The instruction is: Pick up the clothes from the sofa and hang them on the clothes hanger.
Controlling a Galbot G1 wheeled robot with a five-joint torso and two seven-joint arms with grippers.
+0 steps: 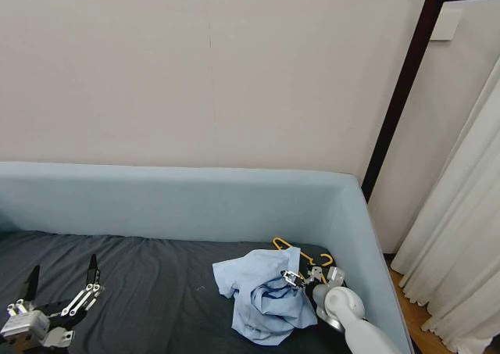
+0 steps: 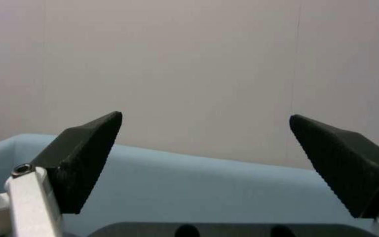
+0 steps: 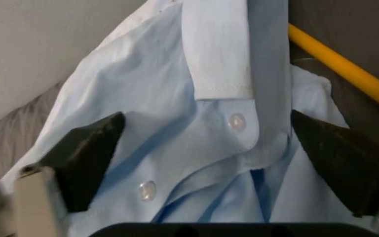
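We find the crumpled light-blue cotton shirt (image 1: 262, 291) lying on the dark grey seat cushion (image 1: 156, 268) of the pale blue upholstered sofa (image 1: 195, 202), near its right armrest. The yellow wire hanger (image 1: 291, 247) lies just behind the shirt, touching it. Our right hand (image 1: 303, 277) sits at the shirt's right edge, and our left hand (image 1: 64, 266) is over the cushion, well to the left.

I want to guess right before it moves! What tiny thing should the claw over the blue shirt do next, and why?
Probably lower the right claw a little and close it on the blue shirt. It is open around the collar, gripping nothing. The left claw hangs open farther along the sofa.
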